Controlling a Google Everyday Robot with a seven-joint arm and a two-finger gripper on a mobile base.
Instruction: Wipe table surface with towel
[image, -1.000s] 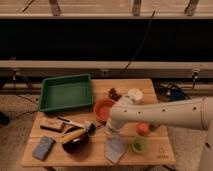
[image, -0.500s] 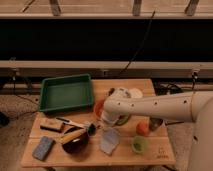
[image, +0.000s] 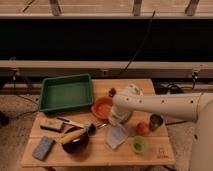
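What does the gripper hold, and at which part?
The gripper, beside the orange bowl, appears shut on the pale grey-blue cloth towel at its upper edge; the rest lies on the light wooden slatted table.

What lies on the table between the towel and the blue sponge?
In the camera view, a dark bowl with a yellow object stands between the towel and the blue sponge. The gripper holds the towel's upper edge.
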